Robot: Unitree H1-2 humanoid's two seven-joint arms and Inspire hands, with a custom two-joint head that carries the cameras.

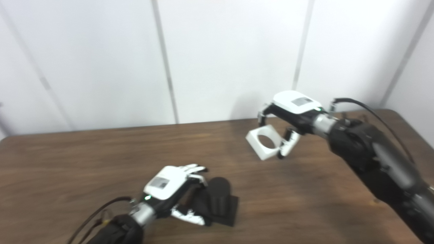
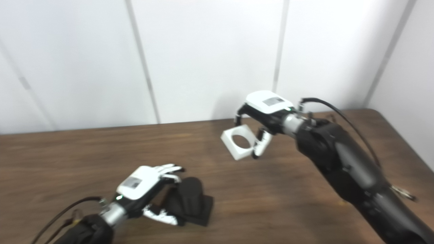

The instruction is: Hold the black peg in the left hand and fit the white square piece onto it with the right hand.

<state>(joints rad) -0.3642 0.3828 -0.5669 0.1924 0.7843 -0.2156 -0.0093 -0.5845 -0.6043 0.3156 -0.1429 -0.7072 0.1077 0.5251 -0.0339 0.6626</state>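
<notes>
The black peg [image 1: 218,200], a round post on a square black base, stands upright on the wooden table [image 1: 84,159] near the front. My left hand [image 1: 173,191] is wrapped around it, fingers over the far side and thumb under the near side. The white square piece [image 1: 264,141], with a round hole through it, hangs above the table farther back and to the right. My right hand [image 1: 290,117] is shut on it, fingers at its top edge and thumb at its right edge. In the right eye view the peg [image 2: 190,200] and the piece [image 2: 239,142] stand well apart.
White wall panels with grey seams [image 1: 164,61] rise behind the table. The table's right edge [image 1: 413,130] runs past my right arm. A black cable [image 1: 369,110] loops off the right wrist.
</notes>
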